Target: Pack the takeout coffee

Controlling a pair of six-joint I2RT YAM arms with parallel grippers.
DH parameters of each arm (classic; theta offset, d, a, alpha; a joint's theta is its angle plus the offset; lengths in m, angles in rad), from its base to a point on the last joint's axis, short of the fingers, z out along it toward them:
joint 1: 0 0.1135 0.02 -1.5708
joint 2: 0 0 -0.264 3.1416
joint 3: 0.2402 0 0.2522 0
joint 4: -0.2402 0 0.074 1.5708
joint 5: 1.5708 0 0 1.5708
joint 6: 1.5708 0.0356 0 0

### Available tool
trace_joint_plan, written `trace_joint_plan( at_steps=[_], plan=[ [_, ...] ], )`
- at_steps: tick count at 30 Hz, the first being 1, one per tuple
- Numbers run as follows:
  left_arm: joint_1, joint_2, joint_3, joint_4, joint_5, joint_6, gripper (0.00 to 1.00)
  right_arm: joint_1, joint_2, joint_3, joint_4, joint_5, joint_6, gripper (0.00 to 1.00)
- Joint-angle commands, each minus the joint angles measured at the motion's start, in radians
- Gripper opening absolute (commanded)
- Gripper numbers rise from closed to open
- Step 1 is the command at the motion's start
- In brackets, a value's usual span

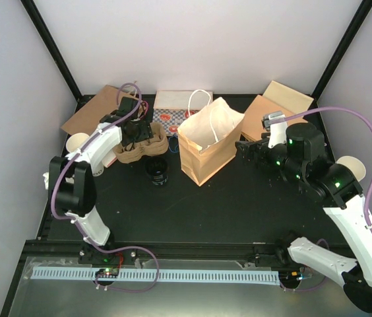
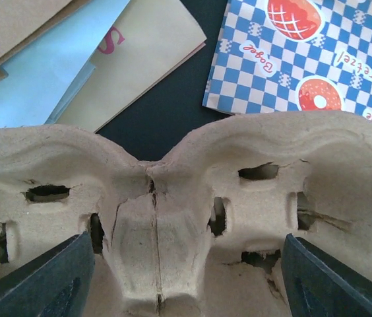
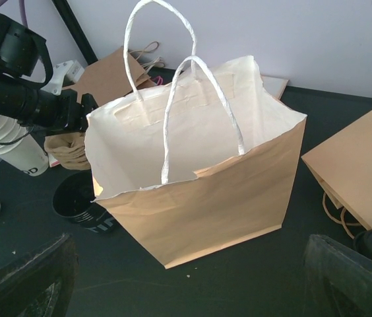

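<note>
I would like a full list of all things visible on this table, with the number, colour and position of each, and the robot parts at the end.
open paper bag: one, brown, white inside, standing at table centre
cup carrier: one, brown pulp, left of the bag
coffee cup: one, black, in front of the carrier
cup stacks: two, cream, left and right edges
flat bags: several, brown, back left and back right
checkered sheet: one, blue-white, back centre
left tool: open, over the carrier
right tool: open, facing the bag
</note>
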Motion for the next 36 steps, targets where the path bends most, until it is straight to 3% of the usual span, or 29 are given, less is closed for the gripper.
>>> trace_joint_plan(
  at_steps=[1,8,22,36],
  plan=[
    [0.008,0.031,0.056,-0.053,-0.038,-0.051,0.78,0.003,-0.015,-0.005,0.023,-0.005,0.006,0.96],
    [0.008,0.067,0.068,-0.059,-0.051,-0.047,0.75,0.002,-0.014,-0.009,0.035,-0.024,0.01,0.96],
    [0.008,0.088,0.107,-0.08,-0.081,-0.04,0.44,0.002,-0.022,-0.017,0.049,-0.059,-0.005,0.96],
    [0.008,-0.043,0.094,-0.102,-0.081,-0.041,0.42,0.002,-0.019,-0.023,0.053,-0.075,-0.011,0.96]
  ],
)
